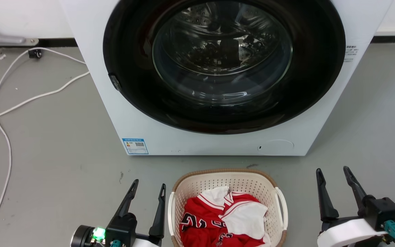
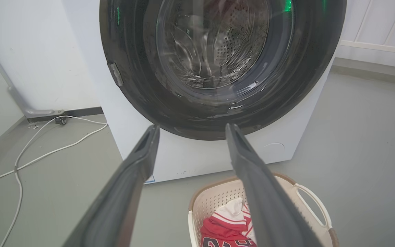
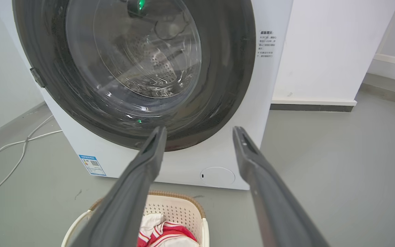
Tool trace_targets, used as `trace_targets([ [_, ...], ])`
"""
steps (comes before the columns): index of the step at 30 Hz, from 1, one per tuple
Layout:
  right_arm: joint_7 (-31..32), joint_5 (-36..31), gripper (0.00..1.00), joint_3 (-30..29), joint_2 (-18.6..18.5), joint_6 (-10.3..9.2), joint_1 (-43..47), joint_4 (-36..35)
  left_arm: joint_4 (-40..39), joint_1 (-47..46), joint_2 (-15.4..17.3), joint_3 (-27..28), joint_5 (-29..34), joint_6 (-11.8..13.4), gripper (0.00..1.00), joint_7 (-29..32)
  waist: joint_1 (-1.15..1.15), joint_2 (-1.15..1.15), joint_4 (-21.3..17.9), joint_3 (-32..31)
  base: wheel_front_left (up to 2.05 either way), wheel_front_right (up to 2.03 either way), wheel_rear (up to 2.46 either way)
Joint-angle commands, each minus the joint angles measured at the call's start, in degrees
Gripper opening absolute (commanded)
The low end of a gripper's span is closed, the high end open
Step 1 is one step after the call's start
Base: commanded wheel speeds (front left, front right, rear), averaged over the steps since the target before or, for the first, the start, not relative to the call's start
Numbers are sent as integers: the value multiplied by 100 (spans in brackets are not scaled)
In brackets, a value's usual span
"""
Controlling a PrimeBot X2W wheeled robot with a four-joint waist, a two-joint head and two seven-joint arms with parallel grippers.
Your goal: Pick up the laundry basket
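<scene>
A cream laundry basket is sitting on the grey floor, just in front of a white washing machine, and is holding a red and white jersey. The left end effector is hovering just beside the basket's left handle, fingers spread and empty. The right end effector, also spread and empty, is hanging farther off to the right. An uneven two-sided grip is probably the main risk: it could tilt the basket, spill the jersey, or let a thin handle slip free.

Cream perforated laundry basket, red-white clothes.
</scene>
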Motion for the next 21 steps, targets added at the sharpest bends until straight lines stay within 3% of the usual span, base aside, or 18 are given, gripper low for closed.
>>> trace_targets([
  [1, -14, 15, 100, -26, -24, -4, -95, 26, 7, -49, -7, 27, 38, -1, 100, -30, 0, 0, -17, 77, 0, 0, 0],
  [12, -13, -99, 100, -136, -21, -3, -834, 159, 589, -1086, 181, 75, 42, -313, 100, -24, 0, 0, 23, 1472, 0, 0, 0],
  [21, -13, -81, 100, -221, -17, -4, -1769, 1027, 1560, -2152, 370, 111, -26, -573, 100, -24, 0, 0, -13, 2611, 0, 0, 0],
])
